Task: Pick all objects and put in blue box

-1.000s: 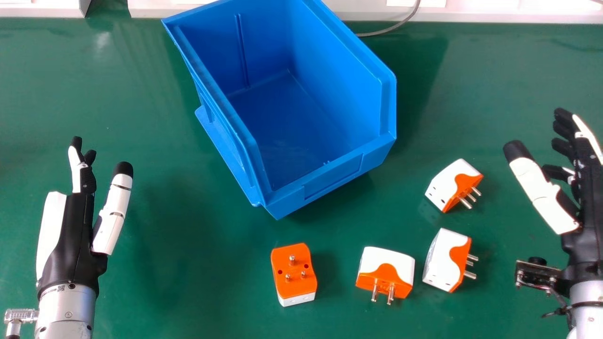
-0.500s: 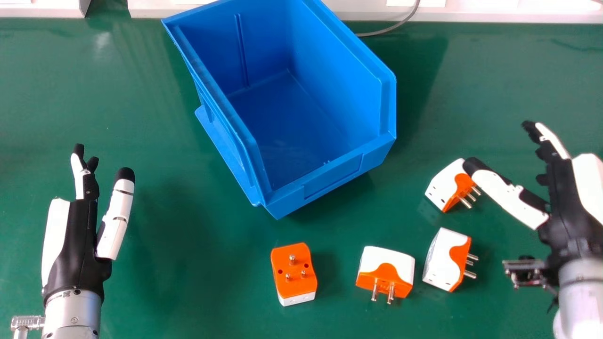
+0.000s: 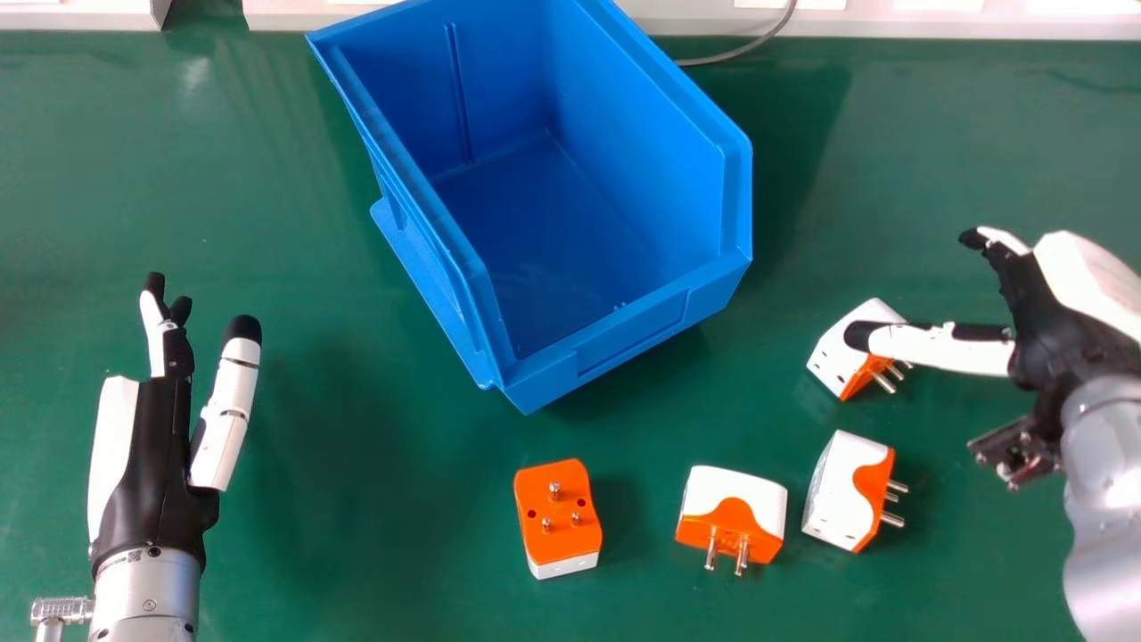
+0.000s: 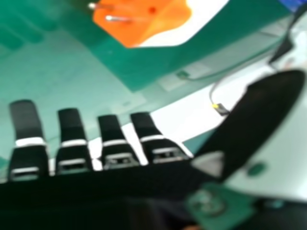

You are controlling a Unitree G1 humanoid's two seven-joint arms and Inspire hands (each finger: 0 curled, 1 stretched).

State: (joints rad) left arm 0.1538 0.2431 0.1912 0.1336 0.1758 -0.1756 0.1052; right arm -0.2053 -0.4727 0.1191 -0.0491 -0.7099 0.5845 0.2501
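Tabletop [image 3: 357,571]: green, carrying four orange and white plug adapters and the blue box
Left adapter [image 3: 560,526]: lies with its orange pronged face up, between the left robot hand and the middle adapter
Middle adapter [image 3: 733,513]: prongs toward the robot, near the right adapter
Right adapter [image 3: 840,497]: prongs pointing right
Left robot hand [image 3: 147,464]: open, fingers and thumb extended, holding nothing, well apart from the adapters
Far adapter [image 3: 845,355]: beyond the right adapter, prongs angled right and toward the robot, partly hidden by a thumb
Right robot hand [image 3: 1061,334]: open, grasping nothing; thumb stretched across the far adapter in the head view, contact impossible to tell
Blue box [image 3: 633,334]: set at an angle, open top up, all four adapters outside it
Cable [image 3: 749,52]: grey, curving behind the box
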